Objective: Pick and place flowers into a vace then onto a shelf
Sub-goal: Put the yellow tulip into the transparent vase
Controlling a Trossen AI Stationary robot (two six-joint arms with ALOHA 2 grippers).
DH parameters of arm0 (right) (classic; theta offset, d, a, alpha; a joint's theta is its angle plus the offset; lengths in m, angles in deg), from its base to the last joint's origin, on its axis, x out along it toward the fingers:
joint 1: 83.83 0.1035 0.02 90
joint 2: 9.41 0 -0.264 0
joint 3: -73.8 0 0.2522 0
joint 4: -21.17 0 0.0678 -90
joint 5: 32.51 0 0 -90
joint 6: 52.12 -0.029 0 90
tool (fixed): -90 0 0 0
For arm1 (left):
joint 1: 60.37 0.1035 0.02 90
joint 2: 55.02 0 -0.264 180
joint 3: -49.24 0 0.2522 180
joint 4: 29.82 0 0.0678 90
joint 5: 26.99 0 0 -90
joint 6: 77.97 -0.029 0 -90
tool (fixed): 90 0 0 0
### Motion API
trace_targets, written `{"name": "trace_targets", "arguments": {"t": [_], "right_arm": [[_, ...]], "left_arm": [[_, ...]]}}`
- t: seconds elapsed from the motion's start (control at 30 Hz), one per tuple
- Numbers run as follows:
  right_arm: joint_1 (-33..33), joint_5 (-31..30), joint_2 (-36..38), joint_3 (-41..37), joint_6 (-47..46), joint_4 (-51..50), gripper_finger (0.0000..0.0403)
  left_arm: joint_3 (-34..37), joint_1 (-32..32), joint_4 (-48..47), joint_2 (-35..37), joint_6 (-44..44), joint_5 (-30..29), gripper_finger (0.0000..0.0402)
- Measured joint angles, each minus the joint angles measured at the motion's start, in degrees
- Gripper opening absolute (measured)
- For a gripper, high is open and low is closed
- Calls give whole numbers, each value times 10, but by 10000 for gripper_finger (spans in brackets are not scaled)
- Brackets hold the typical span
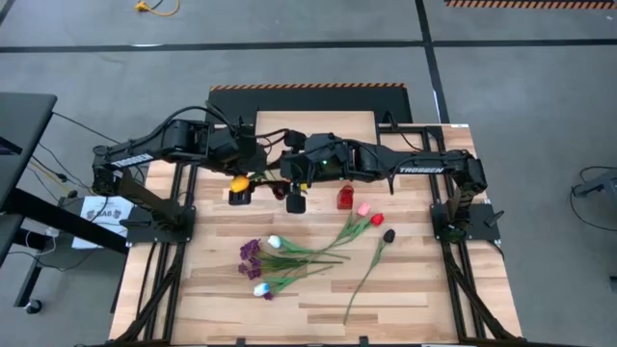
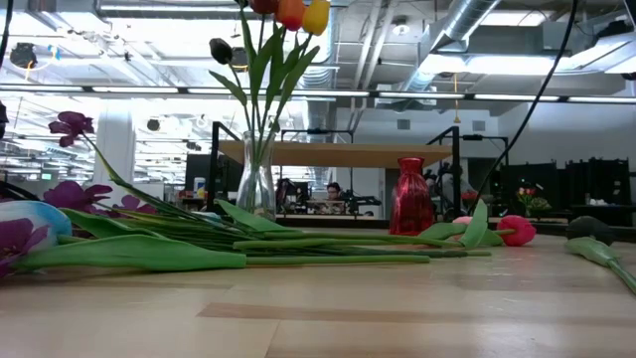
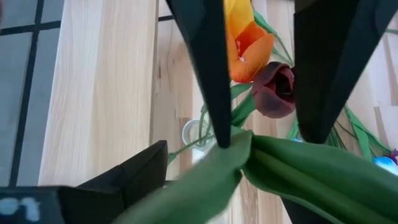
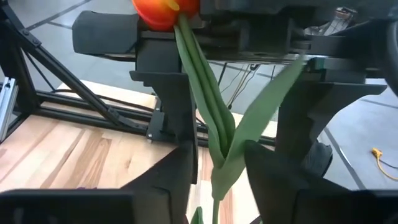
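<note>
Tipping threatens the clear vase (image 2: 255,184): right pincer (image 4: 217,158) narrows around tulip stems (image 4: 208,102) above it, left pincer (image 3: 258,134) wide astride them; a sideways tug could topple it.

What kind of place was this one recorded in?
Most likely an open-plan robotics lab or workshop: exposed ceiling ducts, a grey concrete floor with hazard-striped tape, and a person at a desk beyond the plank table.
</note>
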State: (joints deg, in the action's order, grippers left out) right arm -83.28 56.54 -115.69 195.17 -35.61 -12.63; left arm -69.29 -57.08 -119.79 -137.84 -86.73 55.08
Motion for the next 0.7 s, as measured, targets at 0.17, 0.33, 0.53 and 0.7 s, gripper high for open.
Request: {"name": "trace_targets", "arguments": {"t": [0.17, 0.33, 0.53, 0.7], "right_arm": [[-5, 0, 0, 0, 0, 0, 73], [-9, -6, 0, 0, -1, 0, 8], [-11, -6, 0, 0, -5, -2, 1], [-8, -3, 0, 0, -1, -6, 6]], "left_arm": [[0, 0, 6, 0, 0, 0, 261], [0, 0, 6, 0, 0, 0, 261], [0, 0, 3, 0, 1, 0, 261], [0, 0, -4, 0, 1, 0, 261]]}}
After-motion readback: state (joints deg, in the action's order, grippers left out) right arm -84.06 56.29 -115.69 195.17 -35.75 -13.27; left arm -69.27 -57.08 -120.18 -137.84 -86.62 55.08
